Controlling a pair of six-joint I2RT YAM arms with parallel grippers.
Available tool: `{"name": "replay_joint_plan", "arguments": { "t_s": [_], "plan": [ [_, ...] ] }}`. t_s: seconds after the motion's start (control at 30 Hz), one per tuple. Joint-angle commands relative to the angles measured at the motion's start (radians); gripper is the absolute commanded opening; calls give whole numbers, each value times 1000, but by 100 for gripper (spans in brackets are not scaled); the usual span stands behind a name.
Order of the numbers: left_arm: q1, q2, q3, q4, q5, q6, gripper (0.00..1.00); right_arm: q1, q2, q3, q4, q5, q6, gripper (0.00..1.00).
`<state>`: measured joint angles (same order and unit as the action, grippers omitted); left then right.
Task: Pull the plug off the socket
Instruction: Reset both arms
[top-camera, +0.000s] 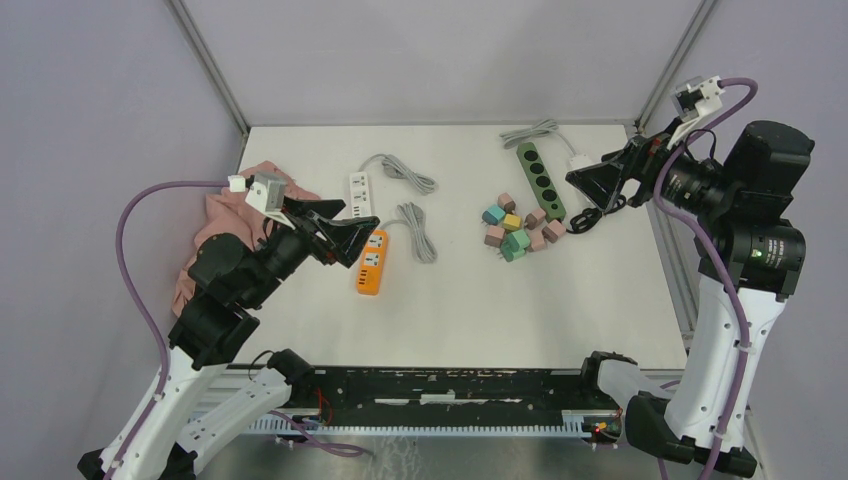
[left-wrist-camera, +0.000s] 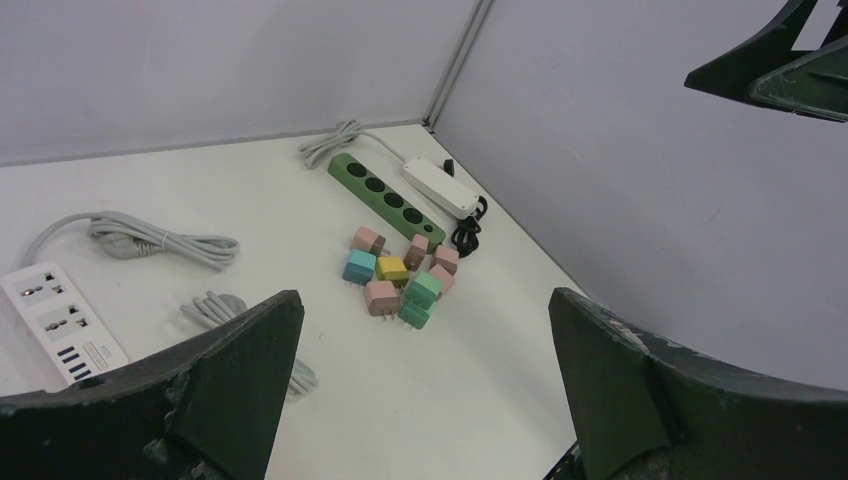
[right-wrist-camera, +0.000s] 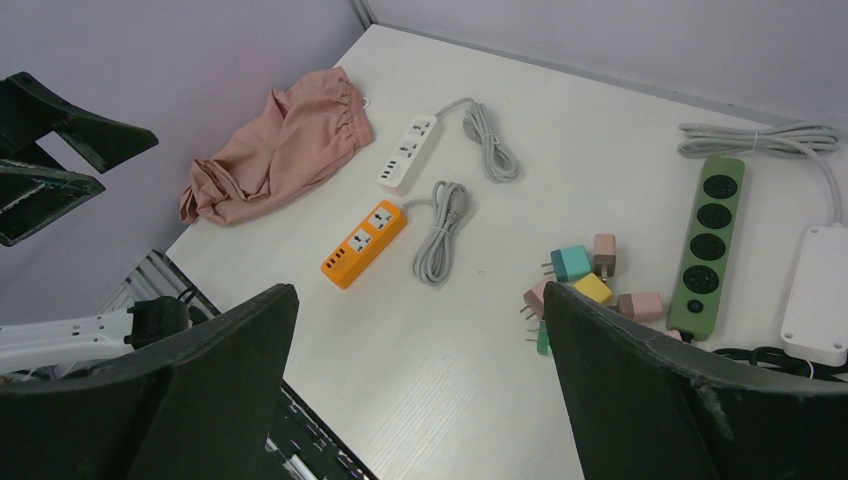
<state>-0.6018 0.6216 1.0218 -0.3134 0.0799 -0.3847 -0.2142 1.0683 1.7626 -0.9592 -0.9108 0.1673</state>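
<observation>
Aloft, left hand (top-camera: 362, 234) and right hand (top-camera: 578, 182) spread; plugs (top-camera: 515, 230) beside green strip (top-camera: 540, 180).

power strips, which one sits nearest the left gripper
The orange power strip, right by the left gripper. The white strip lies farther back, and the green strip is far off to the right.

Left arm (top-camera: 215, 300) raised, left fingers (left-wrist-camera: 230, 390) spread wide; right arm (top-camera: 745, 240) raised, right fingers (right-wrist-camera: 220, 380) spread wide; nothing held.
</observation>
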Motion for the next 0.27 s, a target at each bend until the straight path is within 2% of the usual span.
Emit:
{"name": "replay_joint_plan", "arguments": {
  "t_s": [0.0,0.23],
  "plan": [
    [2,3,6,4,1,44,99,-5,-13,3,31,14,-5,99],
    [2,4,9,2,4,45,99,-5,-14,-9,37,27,3,99]
  ]
}}
